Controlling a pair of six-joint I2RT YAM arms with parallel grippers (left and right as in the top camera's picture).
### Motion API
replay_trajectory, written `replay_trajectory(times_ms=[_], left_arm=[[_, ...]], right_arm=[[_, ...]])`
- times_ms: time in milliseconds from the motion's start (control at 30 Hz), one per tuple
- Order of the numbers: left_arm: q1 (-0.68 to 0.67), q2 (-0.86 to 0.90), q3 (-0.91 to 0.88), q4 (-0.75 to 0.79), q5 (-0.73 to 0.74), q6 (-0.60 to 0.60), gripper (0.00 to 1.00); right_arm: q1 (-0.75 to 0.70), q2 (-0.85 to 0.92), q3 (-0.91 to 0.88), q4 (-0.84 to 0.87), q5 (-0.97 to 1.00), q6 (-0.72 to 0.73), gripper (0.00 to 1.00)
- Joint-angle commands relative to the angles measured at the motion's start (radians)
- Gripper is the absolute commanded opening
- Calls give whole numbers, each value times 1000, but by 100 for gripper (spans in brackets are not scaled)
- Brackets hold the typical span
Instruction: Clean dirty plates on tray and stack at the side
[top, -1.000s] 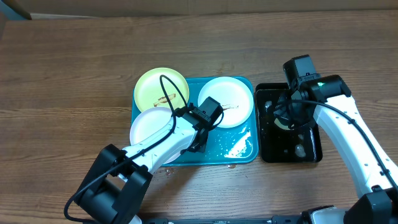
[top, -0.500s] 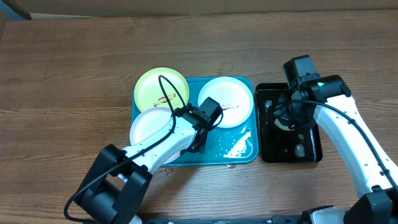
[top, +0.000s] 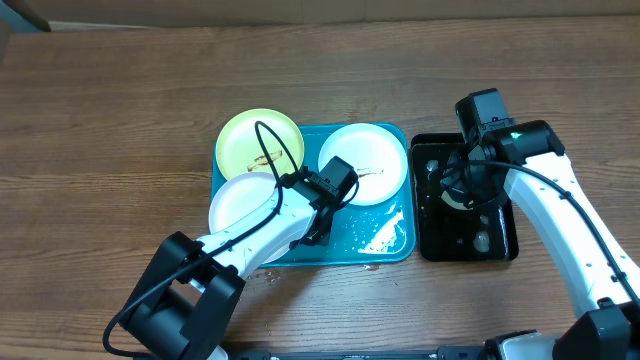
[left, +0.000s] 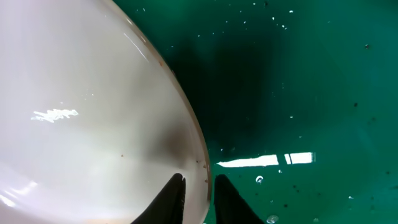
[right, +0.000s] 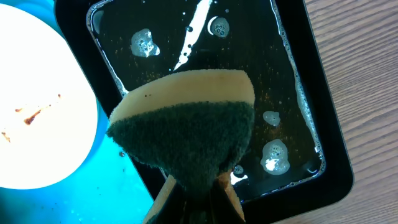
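The teal tray (top: 385, 240) holds three plates: a yellow-green plate (top: 245, 140) with brown smears at the back left, a white plate (top: 370, 155) with smears at the back right, and a white plate (top: 240, 205) at the front left. My left gripper (left: 198, 190) is slightly open around the rim of the front-left white plate (left: 81, 112), one finger on each side of the rim. My right gripper (right: 196, 186) is shut on a yellow-and-green sponge (right: 186, 134) above the black tub (right: 292, 81). The smeared white plate also shows in the right wrist view (right: 37, 112).
The black tub (top: 500, 235) stands right of the tray and holds soapy water with foam. The tray floor (left: 298, 81) is wet with droplets. Bare wooden table lies to the left and at the back.
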Motion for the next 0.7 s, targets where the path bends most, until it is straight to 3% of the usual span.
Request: replay_trajectory(times_ms=[0,133,333,667], left_arm=[[-4,8,-36,13,-24,-25,20],[-4,8,-47,14,-24,-24,18],[-4,7,-40,7,-25,-24,4],[-4,-2,64,-145,-120,-27,4]], right_arm=[[-2,-27,20,5,14,-4,4],[-2,-27,20,5,14,-4,4],[-2,-27,20,5,14,-4,4],[-2,-27,20,4,14,-5,4]])
